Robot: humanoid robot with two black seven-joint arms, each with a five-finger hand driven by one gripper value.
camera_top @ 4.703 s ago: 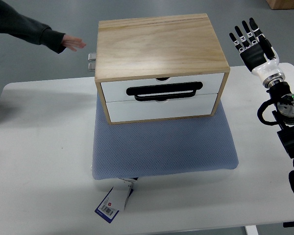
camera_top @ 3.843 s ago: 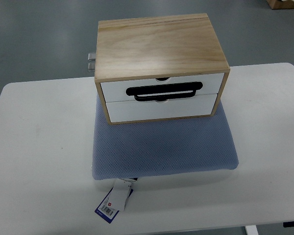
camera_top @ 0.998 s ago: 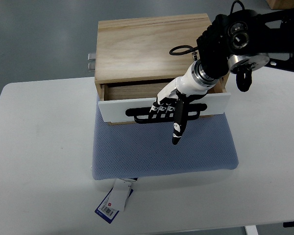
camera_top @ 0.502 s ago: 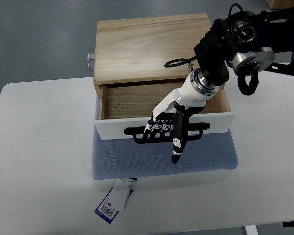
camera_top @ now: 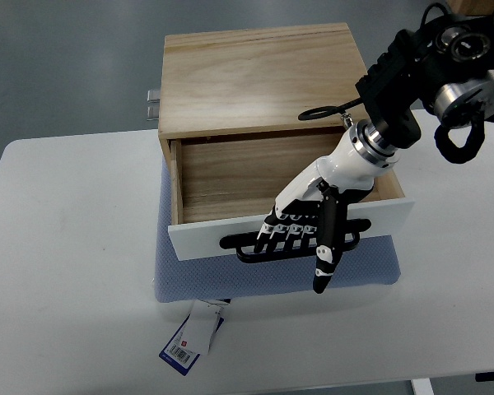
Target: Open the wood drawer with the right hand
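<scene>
A light wood box stands on a blue-grey mat at the back of the white table. Its top drawer is pulled far out toward me and its inside is empty. The drawer has a white front with a black handle. My right hand reaches in from the upper right over the open drawer. Its fingers are curled over the black handle, and the thumb points down past the drawer front. The left hand is not in view.
The blue-grey mat lies under the box and the drawer front overhangs it. A white and blue tag sticks out from the mat's front edge. The white table extends to both sides. Grey floor lies beyond.
My right hand has pulled the drawer further out toward me by its handle. The drawer front now sits lower in the picture, near the mat's front edge.
</scene>
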